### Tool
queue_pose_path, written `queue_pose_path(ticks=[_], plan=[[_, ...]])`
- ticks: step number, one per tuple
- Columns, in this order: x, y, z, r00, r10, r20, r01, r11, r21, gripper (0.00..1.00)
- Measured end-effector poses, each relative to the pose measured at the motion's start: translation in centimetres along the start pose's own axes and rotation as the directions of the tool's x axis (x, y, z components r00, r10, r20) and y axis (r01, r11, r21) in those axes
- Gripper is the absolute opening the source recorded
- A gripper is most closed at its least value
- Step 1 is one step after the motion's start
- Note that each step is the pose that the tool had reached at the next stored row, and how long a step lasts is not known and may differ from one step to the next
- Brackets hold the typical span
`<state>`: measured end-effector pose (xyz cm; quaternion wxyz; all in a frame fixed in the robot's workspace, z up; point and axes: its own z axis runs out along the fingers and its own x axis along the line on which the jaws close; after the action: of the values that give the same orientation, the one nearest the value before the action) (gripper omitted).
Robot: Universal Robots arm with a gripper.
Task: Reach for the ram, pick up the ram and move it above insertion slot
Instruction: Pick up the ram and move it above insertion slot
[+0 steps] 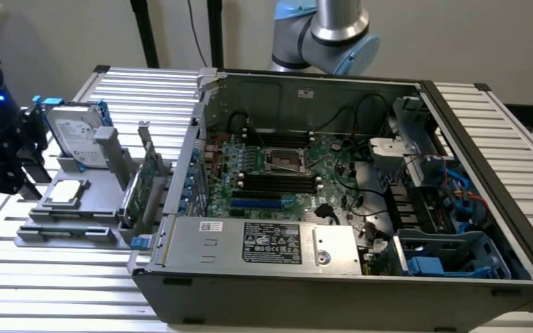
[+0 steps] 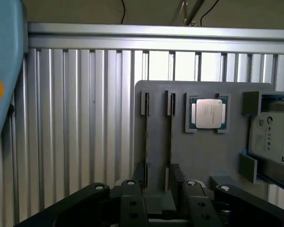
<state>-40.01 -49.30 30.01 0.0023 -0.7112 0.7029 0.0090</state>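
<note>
Seen from the wrist, my gripper (image 2: pixel 159 191) is open over the near end of a grey parts holder (image 2: pixel 203 156). Two long narrow slots run along the holder, and each carries a thin dark strip seen edge-on (image 2: pixel 171 135); this looks like the ram, though no green colour or chips show. The fingers (image 2: pixel 137 182) straddle the slot ends without touching the strips. In the exterior view the black gripper (image 1: pixel 7 170) hangs at the far left, beside the holder (image 1: pixel 72 208). The long black memory slots (image 1: pixel 271 182) lie on the motherboard inside the open computer case.
The holder also carries a silver processor chip (image 2: pixel 208 114), a hard drive with blue rails (image 1: pixel 74 135) and an upright green expansion card (image 1: pixel 142 187). The open case (image 1: pixel 341 277) stands to the exterior view's right on the ribbed aluminium table (image 1: pixel 26 291), with cables and a power supply (image 1: pixel 266 243) inside.
</note>
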Motion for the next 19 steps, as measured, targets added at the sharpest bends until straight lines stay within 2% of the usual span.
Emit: queue_pose_path(ticks=[19], plan=[[0.5, -0.06, 3.44, 1.0, 0.0, -0.0001, 0.0, 1.0, -0.0001, 0.36]])
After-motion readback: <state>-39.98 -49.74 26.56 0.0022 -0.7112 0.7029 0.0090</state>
